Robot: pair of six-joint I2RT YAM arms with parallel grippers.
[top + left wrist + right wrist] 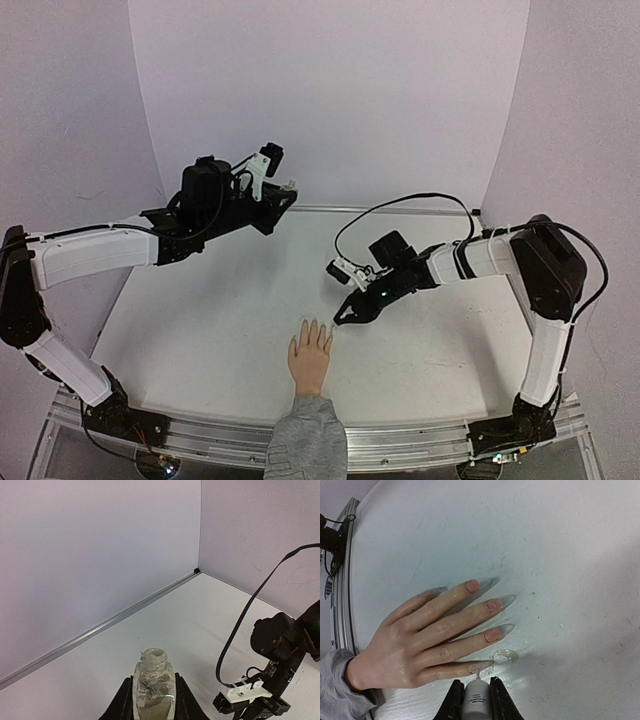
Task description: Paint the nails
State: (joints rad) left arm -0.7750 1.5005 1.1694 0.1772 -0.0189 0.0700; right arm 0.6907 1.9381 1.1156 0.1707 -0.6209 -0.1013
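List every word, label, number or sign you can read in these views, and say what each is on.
No text here can be read.
White brush handle held in the right gripper: a few dark printed lines, too small to read.
Clear bottle held in the left gripper: no label or lettering shows.

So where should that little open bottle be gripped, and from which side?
Probably by its body below the neck, squeezed across the two side walls, coming from the base end. That is how the left gripper holds the bottle now, and the open mouth is left clear.
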